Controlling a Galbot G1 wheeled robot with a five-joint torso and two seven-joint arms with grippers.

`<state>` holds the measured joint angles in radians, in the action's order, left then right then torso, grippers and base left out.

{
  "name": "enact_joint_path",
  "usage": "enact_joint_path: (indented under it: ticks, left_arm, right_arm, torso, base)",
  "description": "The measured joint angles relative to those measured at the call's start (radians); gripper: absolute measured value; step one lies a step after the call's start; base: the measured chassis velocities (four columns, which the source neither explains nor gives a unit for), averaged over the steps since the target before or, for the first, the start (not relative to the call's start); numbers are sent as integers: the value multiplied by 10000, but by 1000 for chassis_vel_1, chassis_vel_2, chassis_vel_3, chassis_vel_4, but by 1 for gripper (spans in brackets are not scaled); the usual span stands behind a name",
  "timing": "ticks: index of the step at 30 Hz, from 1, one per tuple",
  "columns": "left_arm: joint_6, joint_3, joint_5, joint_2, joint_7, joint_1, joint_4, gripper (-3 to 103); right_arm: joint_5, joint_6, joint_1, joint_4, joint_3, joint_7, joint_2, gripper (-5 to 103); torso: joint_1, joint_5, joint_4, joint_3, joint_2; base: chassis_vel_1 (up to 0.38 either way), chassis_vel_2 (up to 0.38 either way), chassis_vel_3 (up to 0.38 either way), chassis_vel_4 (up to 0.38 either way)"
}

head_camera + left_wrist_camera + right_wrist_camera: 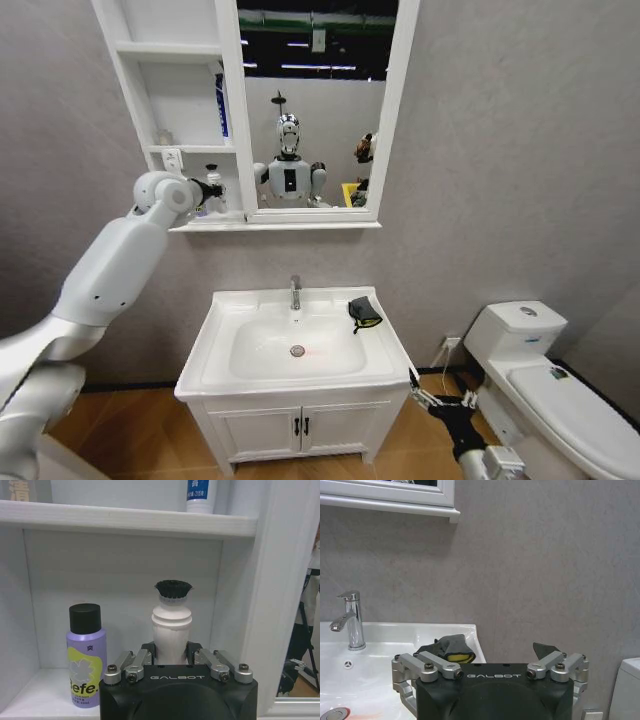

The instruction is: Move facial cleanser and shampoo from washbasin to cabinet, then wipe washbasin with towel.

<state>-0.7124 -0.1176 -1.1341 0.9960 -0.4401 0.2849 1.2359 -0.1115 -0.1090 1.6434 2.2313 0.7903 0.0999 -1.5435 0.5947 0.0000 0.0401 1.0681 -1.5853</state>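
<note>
white bottle held in the lowest cabinet shelf

my left tool [171,656] pinches the white bottle [171,625] low on its round body, in the cabinet [180,100] bottom compartment, beside the purple bottle [85,655]. smooth hard plastic, probably light and a little slippery; the black bristly cap looks a poor place to hold. right tool [495,666] waits spread near the washbasin [215,330]; the soft towel [365,313] lies crumpled on its rim.

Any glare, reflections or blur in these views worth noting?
Head view: the mirror reflects the robot and ceiling lights; a faint red spot sits by the washbasin drain. Left wrist view: the purple bottle label is soft, close behind the left gripper. Right wrist view: evenly lit, no glare.
</note>
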Motion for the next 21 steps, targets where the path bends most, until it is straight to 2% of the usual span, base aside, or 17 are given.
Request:
enact_joint_path:
  ticks: [8,17,19,21]
  left_arm:
    - [310,107,839,358,590,248,-1168,32]
    - [385,144,1081,569,726,333,-1606,31]
    - [386,152,1104,616,724,341,-1653,28]
    - [460,159,1162,686,726,343,-1712,36]
  right_arm:
    - [-98,34,67,-67,116,12,44,100]
    - [-123,128,136,-133,104,22,12,100]
    - [-123,128,120,-133,102,23,-10,100]
    - [-119,126,94,-133,77,22,-43,100]
  torso:
    - [-1,0,-2,-1,-1]
    - [-2,0,-1,-1,-2]
    - [-1,0,-1,-1,-2]
    - [-1,0,0,-1,-2]
  base:
    - [0,0,0,0]
    - [0,0,0,0]
    - [0,0,0,0]
    - [0,0,0,0]
